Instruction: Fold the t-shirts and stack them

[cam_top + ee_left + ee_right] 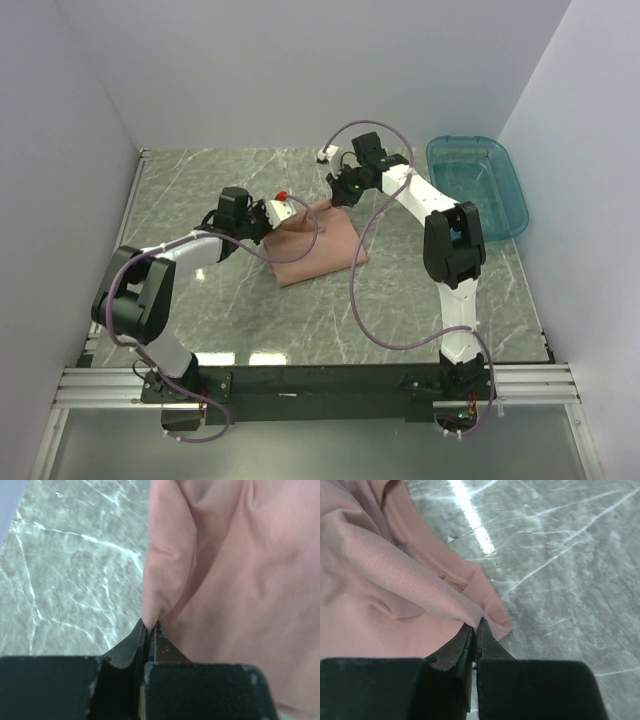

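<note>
A salmon-pink t-shirt (315, 245) lies partly folded in the middle of the marble table. My left gripper (280, 210) is shut on a pinched fold of the t-shirt (165, 580) at its far left edge, its jaws closed tight on the cloth. My right gripper (335, 195) is shut on a fold of the t-shirt (395, 575) at its far right corner, next to a hemmed edge. Both grippers hold the far edge a little above the table. The chest print is hidden.
A clear teal plastic bin (475, 185) stands at the back right. A small red object (282, 194) shows beside the left gripper. White walls close in the table on three sides. Purple cables loop over the cloth's right side.
</note>
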`<state>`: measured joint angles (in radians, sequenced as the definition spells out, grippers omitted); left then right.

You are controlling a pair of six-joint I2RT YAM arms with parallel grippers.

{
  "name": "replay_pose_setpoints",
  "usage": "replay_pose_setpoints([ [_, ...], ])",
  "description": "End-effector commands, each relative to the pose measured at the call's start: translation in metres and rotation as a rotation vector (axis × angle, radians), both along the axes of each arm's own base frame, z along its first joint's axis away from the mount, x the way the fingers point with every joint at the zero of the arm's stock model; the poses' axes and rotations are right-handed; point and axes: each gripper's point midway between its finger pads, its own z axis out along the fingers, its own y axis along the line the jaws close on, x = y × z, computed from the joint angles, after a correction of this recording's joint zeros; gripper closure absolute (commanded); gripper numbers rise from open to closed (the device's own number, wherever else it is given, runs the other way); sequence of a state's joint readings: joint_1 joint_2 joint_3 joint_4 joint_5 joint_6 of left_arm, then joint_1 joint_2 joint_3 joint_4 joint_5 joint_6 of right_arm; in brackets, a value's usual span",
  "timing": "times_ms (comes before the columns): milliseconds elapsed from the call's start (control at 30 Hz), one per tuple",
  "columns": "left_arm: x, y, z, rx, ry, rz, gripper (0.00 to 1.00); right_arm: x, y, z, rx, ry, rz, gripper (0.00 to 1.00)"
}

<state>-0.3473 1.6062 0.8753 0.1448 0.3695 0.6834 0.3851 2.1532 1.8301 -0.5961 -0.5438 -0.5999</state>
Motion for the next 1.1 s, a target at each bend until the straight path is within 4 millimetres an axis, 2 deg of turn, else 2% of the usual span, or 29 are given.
replay_pose_setpoints([
  [0,0.023,-0.014,0.022,-0.070,-0.078,-0.022,1.00,0.028,0.001,0.016,0.029,-0.063,-0.089,1.00],
  [200,0.038,-0.007,0.010,-0.069,-0.064,0.038,1.00,0.037,0.000,0.010,0.017,-0.062,-0.142,1.00],
  [400,0.060,0.006,0.015,-0.073,-0.084,0.174,1.00,0.049,-0.002,0.012,0.022,-0.070,-0.221,1.00],
  [667,0.065,0.015,0.010,-0.070,-0.052,0.252,0.99,0.065,0.001,0.015,0.025,-0.079,-0.295,1.00],
  [700,0.067,0.015,0.012,-0.076,-0.050,0.266,0.94,0.067,0.002,0.016,0.031,-0.082,-0.298,1.00],
  [733,0.068,0.017,0.012,-0.077,-0.046,0.283,0.88,0.067,0.005,0.017,0.041,-0.076,-0.318,0.95],
  [767,0.067,0.018,0.009,-0.074,-0.021,0.298,0.87,0.072,0.002,0.018,0.032,-0.086,-0.358,0.88],
  [800,0.072,0.018,0.018,-0.100,-0.018,0.323,0.85,0.072,0.004,0.017,0.034,-0.078,-0.363,0.81],
  [833,0.074,0.022,0.020,-0.104,-0.012,0.363,0.80,0.075,0.004,0.023,0.049,-0.082,-0.377,0.69],
  [867,0.076,0.025,0.028,-0.122,-0.018,0.396,0.71,0.077,0.003,0.025,0.053,-0.083,-0.391,0.64],
  [900,0.077,0.027,0.034,-0.167,-0.003,0.449,0.29,0.080,0.001,0.029,0.057,-0.095,-0.409,0.59],
  [933,0.077,0.031,0.041,-0.185,-0.005,0.479,0.14,0.079,-0.001,0.037,0.067,-0.099,-0.422,0.51],
  [967,0.074,0.032,0.057,-0.215,-0.021,0.486,0.10,0.081,-0.007,0.042,0.076,-0.105,-0.437,0.48],
  [1033,0.068,0.037,0.068,-0.279,-0.001,0.546,0.08,0.078,-0.015,0.057,0.102,-0.114,-0.446,0.33],
  [1067,0.063,0.043,0.086,-0.318,-0.017,0.575,0.07,0.077,-0.018,0.061,0.110,-0.116,-0.448,0.32],
])
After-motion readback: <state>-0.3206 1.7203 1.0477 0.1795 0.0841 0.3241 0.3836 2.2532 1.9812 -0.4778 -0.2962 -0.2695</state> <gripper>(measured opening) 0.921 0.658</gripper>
